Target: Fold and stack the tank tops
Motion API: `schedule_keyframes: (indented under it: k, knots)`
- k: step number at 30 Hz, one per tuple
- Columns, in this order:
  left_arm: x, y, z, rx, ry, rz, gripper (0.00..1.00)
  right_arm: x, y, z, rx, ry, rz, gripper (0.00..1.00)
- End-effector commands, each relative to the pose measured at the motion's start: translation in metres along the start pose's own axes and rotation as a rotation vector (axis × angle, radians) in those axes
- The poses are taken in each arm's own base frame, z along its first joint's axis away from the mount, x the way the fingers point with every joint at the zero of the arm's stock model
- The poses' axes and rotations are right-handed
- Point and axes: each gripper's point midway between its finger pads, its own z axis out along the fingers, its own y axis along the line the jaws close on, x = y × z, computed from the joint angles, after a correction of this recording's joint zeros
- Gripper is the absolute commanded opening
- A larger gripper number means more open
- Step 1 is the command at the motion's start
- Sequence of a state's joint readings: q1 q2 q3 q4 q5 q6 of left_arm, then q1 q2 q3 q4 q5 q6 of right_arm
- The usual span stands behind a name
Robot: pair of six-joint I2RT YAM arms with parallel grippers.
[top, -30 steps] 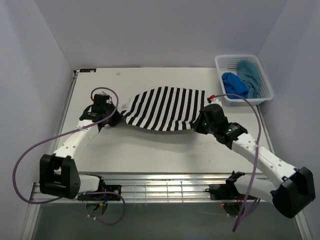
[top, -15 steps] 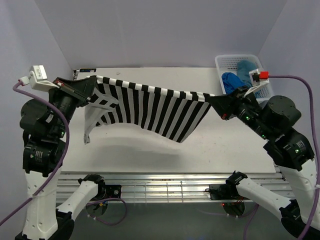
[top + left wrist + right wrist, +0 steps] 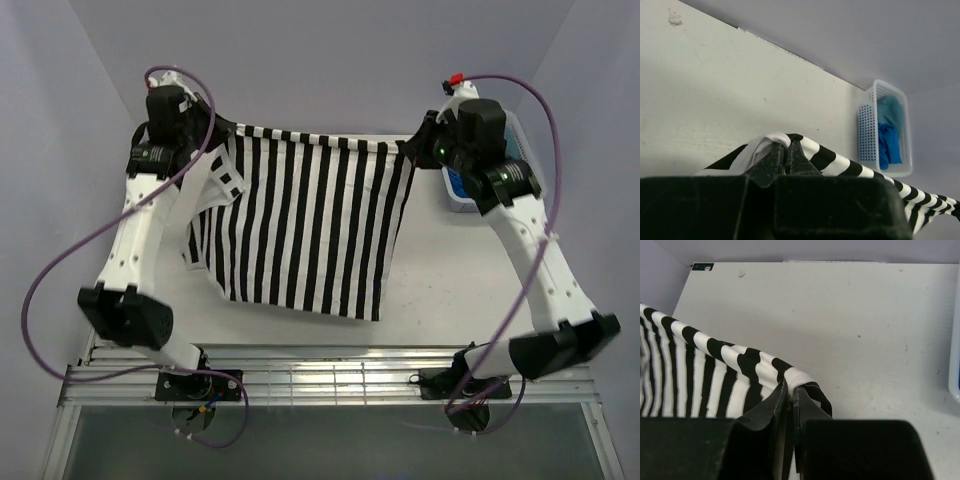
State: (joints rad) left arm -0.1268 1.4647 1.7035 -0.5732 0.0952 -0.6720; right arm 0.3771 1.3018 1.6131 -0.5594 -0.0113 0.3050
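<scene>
Top external shows me the striped tank top (image 3: 310,230) hanging spread above the table (image 3: 450,275), stripes running vertically, its upper corners pinched by the left gripper (image 3: 225,128) and right gripper (image 3: 418,148). Left wrist shows the royal blue top (image 3: 888,145) and teal top (image 3: 890,107) lying in the basket (image 3: 867,135).

Bright, even, diffuse light; faint soft shadows on the table (image 3: 450,285); jaws dark and blurred in wrist views.

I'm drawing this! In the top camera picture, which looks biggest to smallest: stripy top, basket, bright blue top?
Stripy top, by far.
White basket, mostly hidden.
Bright blue top inside it, just a peek.
</scene>
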Motion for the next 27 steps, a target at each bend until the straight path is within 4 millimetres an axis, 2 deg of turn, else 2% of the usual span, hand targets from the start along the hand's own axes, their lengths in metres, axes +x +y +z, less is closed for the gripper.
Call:
schedule_keyframes:
  k: [1,2,3,4,5,7,10,11,13,14,15,16,17,18,20,21,22,23,24,25,26,27]
  knots:
    - [-0.045,-0.011,0.032,0.063,-0.038,0.096,0.0,-0.077,-0.01,0.012,-0.064,-0.144,-0.036,0.08]
    - [-0.058,-0.012,0.036,0.059,-0.058,0.111,0.0,-0.092,-0.009,0.013,-0.084,-0.169,-0.05,0.08]
    - [-0.074,-0.02,0.037,0.075,-0.088,0.132,0.0,-0.099,-0.014,0.026,-0.086,-0.168,-0.053,0.08]
    - [-0.106,-0.047,0.022,0.139,-0.171,0.172,0.0,-0.128,-0.006,0.012,-0.125,-0.233,-0.081,0.08]
    - [-0.109,-0.045,0.034,0.148,-0.169,0.204,0.0,-0.133,-0.007,0.017,-0.138,-0.235,-0.093,0.08]
    - [-0.124,-0.061,0.026,0.197,-0.211,0.254,0.0,-0.14,-0.004,0.013,-0.175,-0.248,-0.118,0.08]
    - [-0.123,-0.061,0.021,0.207,-0.22,0.309,0.0,-0.128,-0.016,0.013,-0.145,-0.227,-0.135,0.08]
    - [-0.112,-0.052,0.02,0.194,-0.198,0.33,0.0,-0.111,-0.022,0.016,-0.134,-0.196,-0.134,0.08]
    - [-0.089,-0.04,0.02,0.194,-0.142,0.355,0.0,-0.088,-0.031,0.02,-0.122,-0.161,-0.14,0.08]
    - [-0.051,-0.009,0.037,0.155,-0.048,0.346,0.0,-0.074,-0.034,0.022,-0.123,-0.136,-0.139,0.08]
    - [-0.043,-0.009,0.02,0.169,-0.05,0.369,0.0,-0.042,-0.043,0.026,-0.116,-0.085,-0.128,0.08]
    - [-0.022,0.002,0.017,0.172,-0.01,0.368,0.0,-0.023,-0.048,0.029,-0.111,-0.051,-0.125,0.08]
    - [0.029,0.042,0.028,0.124,0.094,0.338,0.0,-0.01,-0.052,0.024,-0.102,-0.038,-0.132,0.08]
    - [0.042,0.042,0.009,0.149,0.102,0.322,0.0,0.037,-0.073,0.033,-0.046,0.058,-0.097,0.08]
    - [0.089,0.064,0.0,0.143,0.191,0.265,0.02,0.079,-0.083,0.026,-0.015,0.126,-0.079,0.08]
    - [0.139,0.096,-0.006,0.091,0.3,0.207,0.08,0.131,-0.096,0.026,0.003,0.229,-0.047,0.08]
    - [0.153,0.098,-0.021,0.085,0.314,0.149,0.23,0.153,-0.097,0.022,-0.002,0.269,-0.034,0.09]
    - [0.192,0.119,-0.029,0.036,0.386,0.094,0.54,0.194,-0.102,0.014,0.007,0.348,0.015,0.11]
    - [0.187,0.111,-0.034,0.051,0.371,0.062,0.6,0.191,-0.097,0.012,-0.009,0.336,0.019,0.13]
    - [0.211,0.116,-0.045,0.064,0.43,0.013,0.7,0.228,-0.096,0.006,-0.034,0.409,0.054,0.21]
    - [0.221,0.121,-0.052,0.041,0.469,-0.007,0.94,0.242,-0.097,0.002,-0.029,0.442,0.071,0.31]
    - [0.228,0.126,-0.057,0.019,0.494,-0.019,0.98,0.255,-0.1,-0.002,-0.018,0.482,0.075,0.43]
